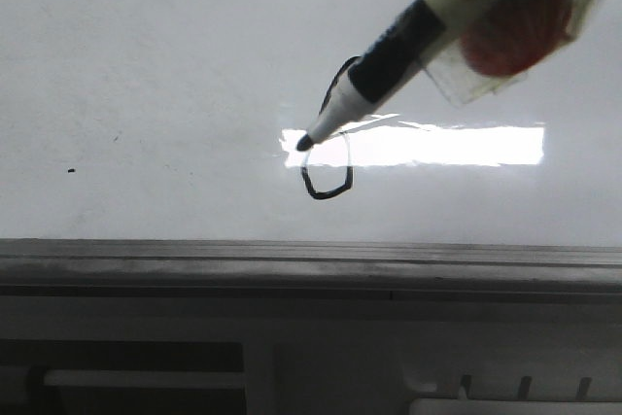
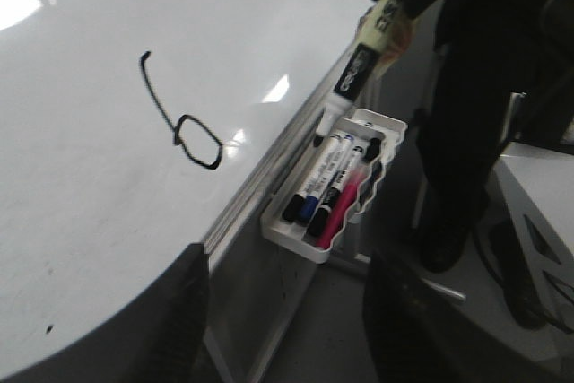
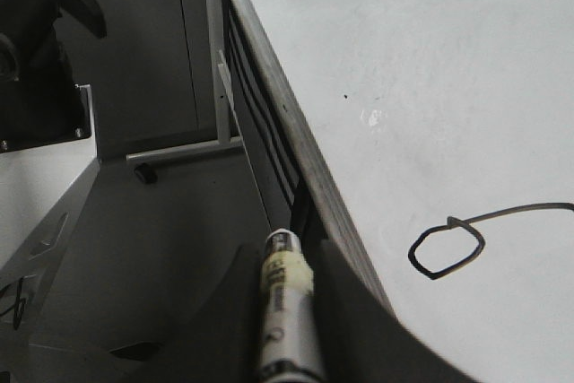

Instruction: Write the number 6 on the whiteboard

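Judging from the closed loop, the number 6 [image 1: 328, 180] looked finished low on the whiteboard [image 1: 146, 65]. The right end effector [image 3: 285, 311] pinched the marker [image 1: 389, 60]; lifting it straight off would have avoided stray marks.

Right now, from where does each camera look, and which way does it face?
Front view: faces the whiteboard; the marker tip sits by the number 6.
Left wrist view: on the left arm, looks across the board to a tray of markers; dark finger shapes at the bottom.
Right wrist view: on the right arm, looks along the grey rail; right gripper holds the marker.
All share the 6.
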`<action>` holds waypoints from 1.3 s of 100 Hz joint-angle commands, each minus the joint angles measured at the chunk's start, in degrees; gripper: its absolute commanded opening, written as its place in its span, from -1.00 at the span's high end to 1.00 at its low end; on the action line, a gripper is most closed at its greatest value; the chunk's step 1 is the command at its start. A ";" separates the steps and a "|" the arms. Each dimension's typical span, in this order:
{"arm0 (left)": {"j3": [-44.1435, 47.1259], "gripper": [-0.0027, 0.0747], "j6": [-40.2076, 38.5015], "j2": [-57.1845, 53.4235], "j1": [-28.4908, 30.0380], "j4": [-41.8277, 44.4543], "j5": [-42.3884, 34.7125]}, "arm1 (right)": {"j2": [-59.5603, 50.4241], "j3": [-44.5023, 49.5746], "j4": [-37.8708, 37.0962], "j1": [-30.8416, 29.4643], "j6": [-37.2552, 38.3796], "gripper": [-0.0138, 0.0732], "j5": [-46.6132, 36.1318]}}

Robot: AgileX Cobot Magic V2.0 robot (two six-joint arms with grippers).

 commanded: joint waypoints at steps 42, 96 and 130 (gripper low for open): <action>-10.39 -0.06 9.22 23.18 -20.37 -7.52 -6.69 | 0.15 -2.36 1.65 9.04 -1.52 0.81 -8.75; -10.77 0.12 9.22 28.69 -25.29 -8.29 -19.83 | 0.67 -2.36 -0.96 11.05 -1.78 0.81 -9.99; -10.77 0.79 9.22 30.38 -25.29 -8.85 -16.60 | 3.94 -2.36 -1.32 11.05 -1.78 0.81 -8.15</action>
